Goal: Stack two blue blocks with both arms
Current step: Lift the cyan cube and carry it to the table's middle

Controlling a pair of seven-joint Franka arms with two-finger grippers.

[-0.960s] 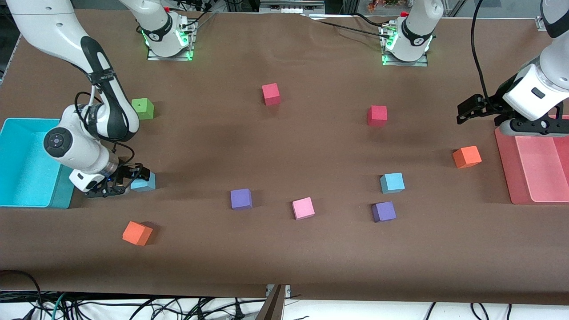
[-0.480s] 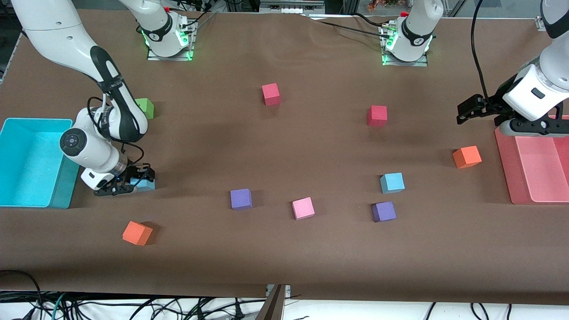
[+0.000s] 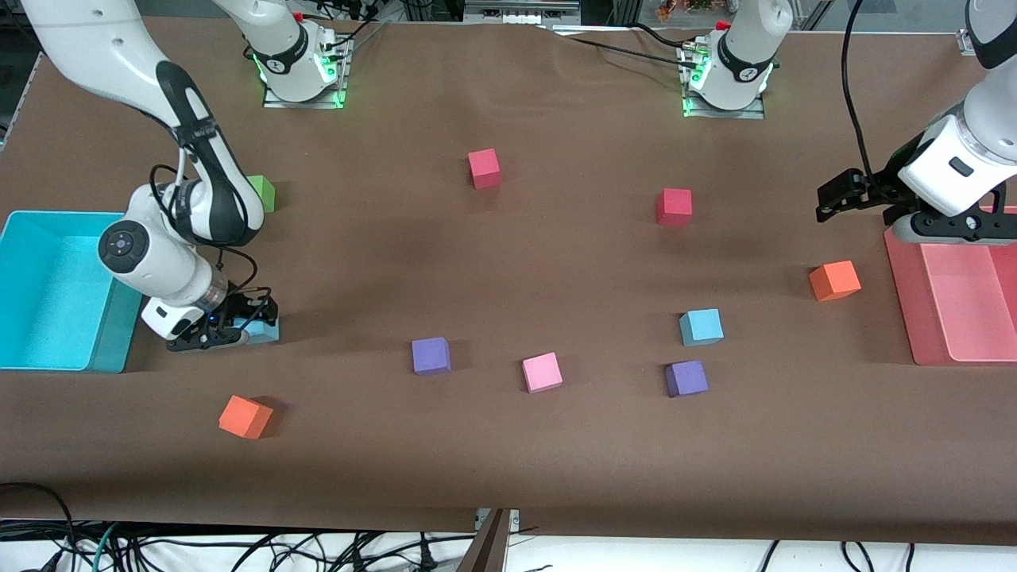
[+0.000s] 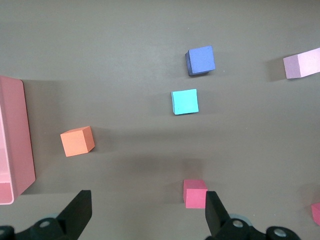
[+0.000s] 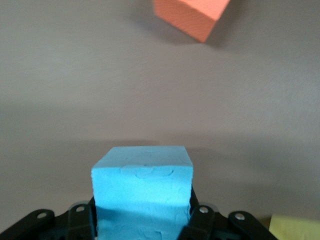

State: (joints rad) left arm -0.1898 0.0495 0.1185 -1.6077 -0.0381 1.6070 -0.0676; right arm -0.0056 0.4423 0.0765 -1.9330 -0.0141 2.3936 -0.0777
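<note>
The right hand [image 3: 238, 327] is now pinching one blue block [image 3: 263, 331] up off the bench, just beside the cyan bin [image 3: 48, 290], having settled over it. The lift has begun. The second blue block [image 3: 701, 326] is sitting well apart from that bin, while the left hand [image 3: 830, 202] is waiting, fingers spread.

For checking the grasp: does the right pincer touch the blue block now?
Touching. In the right wrist view, the right pincer has its fingers pressed against both sides of the blue block.

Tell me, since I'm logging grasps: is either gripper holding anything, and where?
The right gripper grips a blue block by two facing side faces, low down. The left gripper holds nothing.
</note>
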